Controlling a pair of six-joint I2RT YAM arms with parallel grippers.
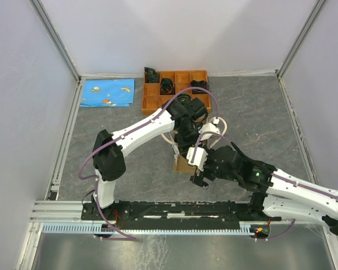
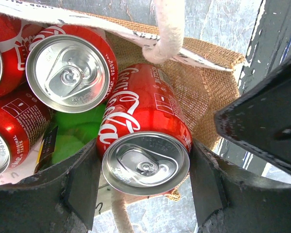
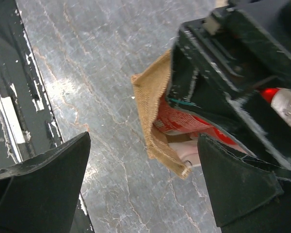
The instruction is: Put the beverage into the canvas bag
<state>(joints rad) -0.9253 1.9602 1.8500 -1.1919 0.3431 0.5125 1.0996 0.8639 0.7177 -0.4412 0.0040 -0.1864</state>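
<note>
Since both arms crowd over it in the top view, the canvas bag shows only as a tan corner on the grey desk. Only the left wrist view sees well inside. There the left gripper clamps a red cola can, tilted at the bag's mouth against the burlap wall. Other red cans beside it are cut off, and a green thing below is unclear. The right gripper stands wide and empty just beside the bag. An orange tray and blue sheet sit at the far edge, white walls around.
</note>
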